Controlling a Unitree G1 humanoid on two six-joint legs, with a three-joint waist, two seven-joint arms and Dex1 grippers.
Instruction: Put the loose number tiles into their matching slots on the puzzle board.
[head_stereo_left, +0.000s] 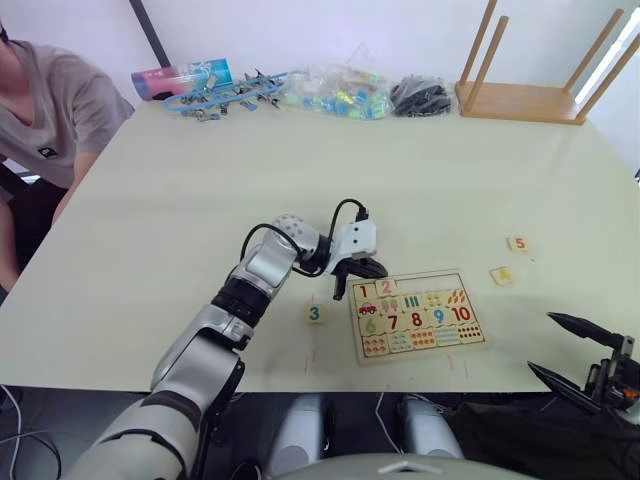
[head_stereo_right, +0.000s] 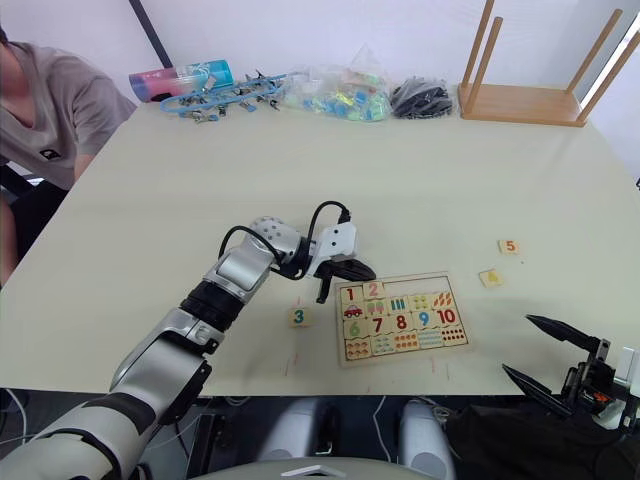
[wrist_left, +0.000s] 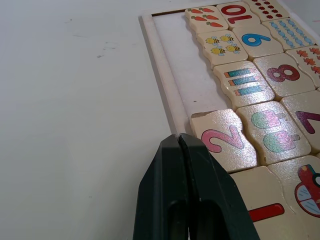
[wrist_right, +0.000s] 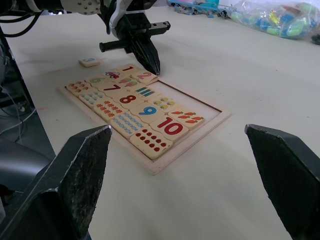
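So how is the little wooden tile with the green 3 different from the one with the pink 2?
The pale wooden tile with the green 3 lies loose on the table, left of the pale wooden puzzle board. The pale wooden tile with the pink 2 sits in the board's top row, and the shut left gripper is at its edge. Both are small, square and face up.

One puzzle board (head_stereo_left: 420, 318) lay on the table, with two number tiles, 1 (head_stereo_left: 365, 293) and 2 (head_stereo_left: 386, 287), in its top row. Three loose tiles lay outside it: 3 (head_stereo_left: 315, 313), 4 (head_stereo_left: 502, 275) and 5 (head_stereo_left: 517, 243).
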